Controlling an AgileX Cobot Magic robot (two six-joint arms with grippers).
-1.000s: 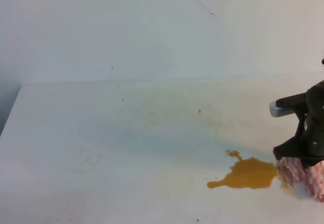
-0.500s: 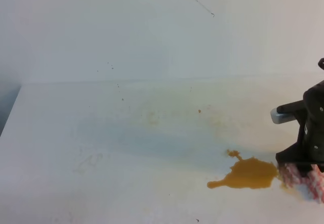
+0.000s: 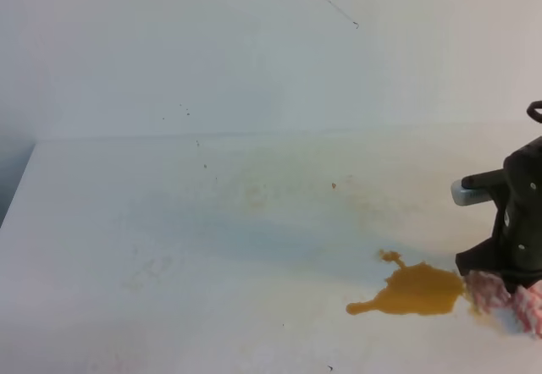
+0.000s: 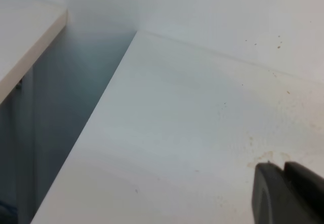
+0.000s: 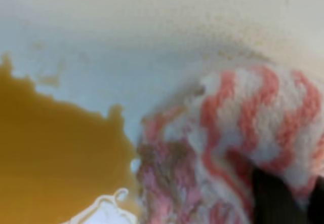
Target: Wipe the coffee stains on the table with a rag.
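Note:
The coffee stains form an amber-brown puddle with a thin tail to the left on the white table. It fills the left of the right wrist view. The pink-and-white striped rag lies bunched just right of the puddle, its edge touching the liquid. My right gripper bears down on the rag from above, shut on it; two dark fingertips show against the cloth. My left gripper sits low over bare table, fingers together, holding nothing.
The white wall rises behind the table. The table's left edge drops into a dark gap, with another pale surface beyond it. Faint yellowish smudges and small specks mark the tabletop.
The right gripper has shifted slightly on the rag, which is now more bunched, with less of it showing. The puddle keeps its shape.

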